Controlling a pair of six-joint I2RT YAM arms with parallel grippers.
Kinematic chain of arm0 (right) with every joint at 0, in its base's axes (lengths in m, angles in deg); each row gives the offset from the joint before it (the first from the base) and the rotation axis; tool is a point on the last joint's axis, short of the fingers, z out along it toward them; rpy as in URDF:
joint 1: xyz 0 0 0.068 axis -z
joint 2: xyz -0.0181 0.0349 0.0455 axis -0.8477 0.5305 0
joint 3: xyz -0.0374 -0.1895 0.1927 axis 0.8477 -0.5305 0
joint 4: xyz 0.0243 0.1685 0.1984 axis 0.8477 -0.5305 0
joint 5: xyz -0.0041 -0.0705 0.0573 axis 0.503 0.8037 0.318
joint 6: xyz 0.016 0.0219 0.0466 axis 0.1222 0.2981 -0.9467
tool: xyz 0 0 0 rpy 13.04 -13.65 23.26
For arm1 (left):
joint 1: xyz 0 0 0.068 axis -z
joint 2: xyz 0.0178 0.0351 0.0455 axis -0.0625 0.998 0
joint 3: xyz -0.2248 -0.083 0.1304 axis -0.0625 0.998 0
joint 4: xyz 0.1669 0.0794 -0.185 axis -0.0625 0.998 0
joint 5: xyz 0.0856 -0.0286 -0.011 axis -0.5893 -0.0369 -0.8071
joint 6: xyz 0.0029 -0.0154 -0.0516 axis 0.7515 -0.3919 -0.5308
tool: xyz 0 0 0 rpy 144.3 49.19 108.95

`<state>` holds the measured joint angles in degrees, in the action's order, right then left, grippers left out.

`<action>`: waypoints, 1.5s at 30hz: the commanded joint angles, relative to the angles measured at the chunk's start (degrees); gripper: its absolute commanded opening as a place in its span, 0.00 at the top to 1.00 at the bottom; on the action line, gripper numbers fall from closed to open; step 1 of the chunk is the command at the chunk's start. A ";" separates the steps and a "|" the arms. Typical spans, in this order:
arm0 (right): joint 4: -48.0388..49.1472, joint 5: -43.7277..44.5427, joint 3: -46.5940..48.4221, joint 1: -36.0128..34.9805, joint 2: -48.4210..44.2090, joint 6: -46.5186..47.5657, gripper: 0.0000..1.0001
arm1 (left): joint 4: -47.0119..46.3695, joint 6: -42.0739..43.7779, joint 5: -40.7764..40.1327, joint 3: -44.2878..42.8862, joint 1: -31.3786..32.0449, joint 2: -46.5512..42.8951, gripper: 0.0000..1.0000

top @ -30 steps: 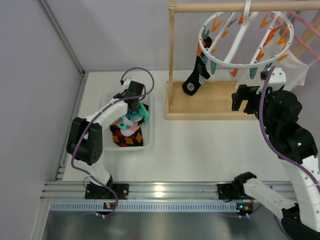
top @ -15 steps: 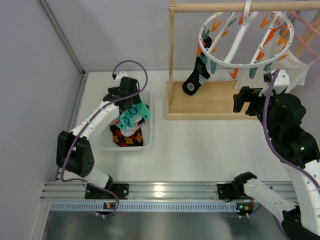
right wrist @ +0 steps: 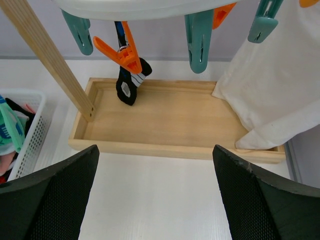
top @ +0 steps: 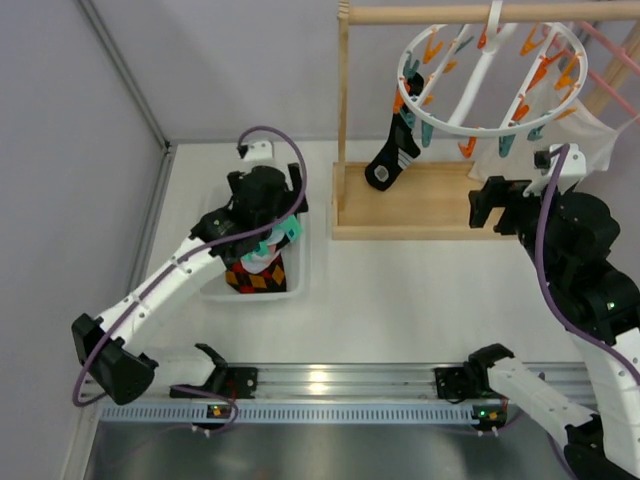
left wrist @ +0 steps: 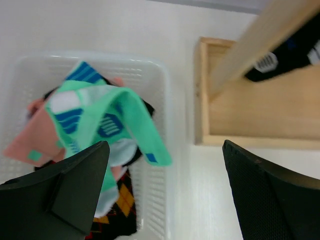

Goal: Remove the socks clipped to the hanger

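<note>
The round white hanger (top: 490,75) hangs from the wooden rail with orange and teal pegs. One black sock (top: 393,150) with white marks stays clipped at its left side, dangling over the wooden tray; the right wrist view shows this sock (right wrist: 129,85) on an orange peg. A mint-teal sock (left wrist: 107,120) and a pink sock (left wrist: 35,145) lie loose in the white basket (left wrist: 162,90). My left gripper (left wrist: 165,145) hovers open above the basket's right rim, holding nothing. My right gripper (right wrist: 155,150) is open and empty, just in front of the tray, below the hanger.
A black sock with red-orange diamonds (left wrist: 117,200) lies at the bottom of the basket. A large white cloth (right wrist: 270,90) hangs at the right down into the wooden stand's tray (right wrist: 165,120). The stand's slanted post (right wrist: 50,55) rises at the tray's left. A grey wall borders the left.
My left gripper opened and let the mint-teal sock drop into the basket, and the left arm's elbow swung down and left. The right gripper drifted slightly right.
</note>
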<state>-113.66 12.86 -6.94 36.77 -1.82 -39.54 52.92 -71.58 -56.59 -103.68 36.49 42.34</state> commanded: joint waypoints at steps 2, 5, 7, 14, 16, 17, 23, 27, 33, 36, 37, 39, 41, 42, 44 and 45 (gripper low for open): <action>-0.28 -1.13 0.80 1.06 -3.74 -1.31 0.08 | -6.02 2.45 -6.21 -0.77 15.21 -0.31 0.02; -0.63 -1.14 -0.17 0.98 -6.03 -1.49 0.08 | -12.61 4.99 -5.61 -0.41 21.93 2.75 0.02; -0.98 -1.40 -0.43 0.98 -7.78 -1.93 0.07 | -16.56 6.41 -0.54 -0.68 24.04 6.43 0.02; -1.51 -4.65 -1.40 1.06 -12.10 -2.20 0.05 | -36.43 16.85 11.17 -2.69 24.31 20.85 0.02; -1.43 -6.31 -1.66 1.06 -12.80 -2.20 0.05 | -41.53 18.63 11.27 -4.53 23.96 25.85 0.02; -1.25 -7.02 -1.84 1.06 -13.06 -2.37 0.05 | -42.94 19.85 12.32 -5.16 23.52 27.62 0.02; 0.59 -12.82 -4.03 1.06 -15.61 -3.34 0.03 | -50.32 21.96 14.44 -15.16 18.69 42.21 0.02; 1.91 -13.00 -5.44 0.98 -16.93 -2.90 0.01 | -53.31 23.64 14.17 -20.98 16.32 50.99 0.02; 3.14 -14.66 -7.46 1.06 -19.48 -4.13 0.01 | -56.75 25.84 15.13 -28.17 12.54 59.27 0.02; 3.14 -15.37 -8.17 1.06 -20.54 -4.30 0.01 | -56.84 28.20 16.72 -33.71 10.95 65.60 0.02; 3.06 -15.55 -8.08 1.06 -20.71 -4.30 0.01 | -57.18 29.34 17.59 -35.99 10.43 66.82 0.02; 3.49 -18.17 -8.17 1.06 -21.24 -5.18 0.00 | -57.80 30.40 18.48 -38.37 10.07 70.07 0.02; 4.54 -21.33 -8.52 1.06 -21.59 -5.97 0.01 | -57.80 31.64 17.96 -42.32 9.72 72.19 0.02; 4.81 -22.39 -8.69 0.98 -21.85 -6.24 0.01 | -57.98 32.25 17.61 -43.64 9.37 73.94 0.02; 5.25 -24.59 -8.87 0.98 -21.77 -6.24 0.01 | -57.98 32.95 16.73 -47.06 9.19 75.71 0.02; 5.86 -25.12 -9.13 0.98 -21.85 -6.33 0.01 | -58.07 33.13 16.55 -48.04 9.02 77.28 0.02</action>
<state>-111.95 -7.18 -15.29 36.77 -23.02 -44.52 -0.39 -41.09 -40.18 -146.31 45.80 117.62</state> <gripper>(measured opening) 0.993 0.982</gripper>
